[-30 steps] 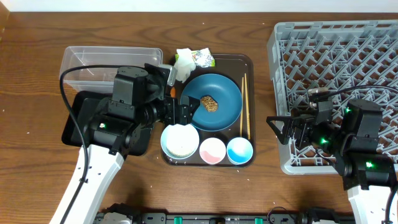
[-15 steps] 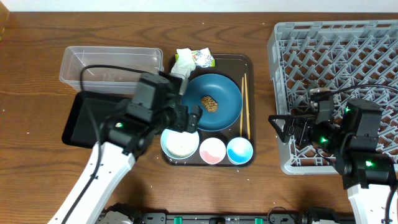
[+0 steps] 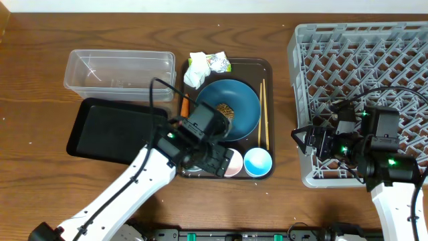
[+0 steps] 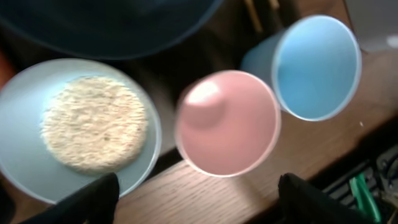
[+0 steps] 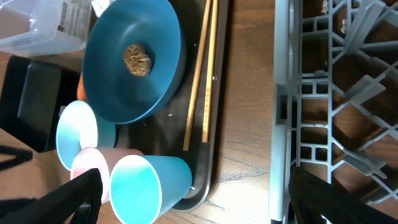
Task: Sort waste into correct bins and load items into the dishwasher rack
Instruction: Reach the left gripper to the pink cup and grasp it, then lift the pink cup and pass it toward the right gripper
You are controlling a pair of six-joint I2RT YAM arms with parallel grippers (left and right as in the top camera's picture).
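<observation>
Our left gripper (image 4: 208, 198) hovers spread wide and empty above the pink cup (image 4: 227, 124). We judge nothing done yet. The clear tub (image 3: 117, 70) and black tray (image 3: 110, 130) hold nothing. Tissue (image 3: 196, 67), wrapper (image 3: 219, 63), carrot (image 3: 184, 106), brown lump (image 3: 226, 110) and rice (image 4: 93, 130) lie unsorted on the serving tray (image 3: 254, 70) with blue plate (image 3: 244, 110), bowl (image 4: 18, 168), blue cup (image 3: 257, 161) and chopsticks (image 3: 263, 114). The rack (image 3: 361, 67) is bare, with our right gripper (image 5: 199, 202) at its edge, open and empty.

Overhead top-down; wrists close, shared cups (image 4: 227, 123)
</observation>
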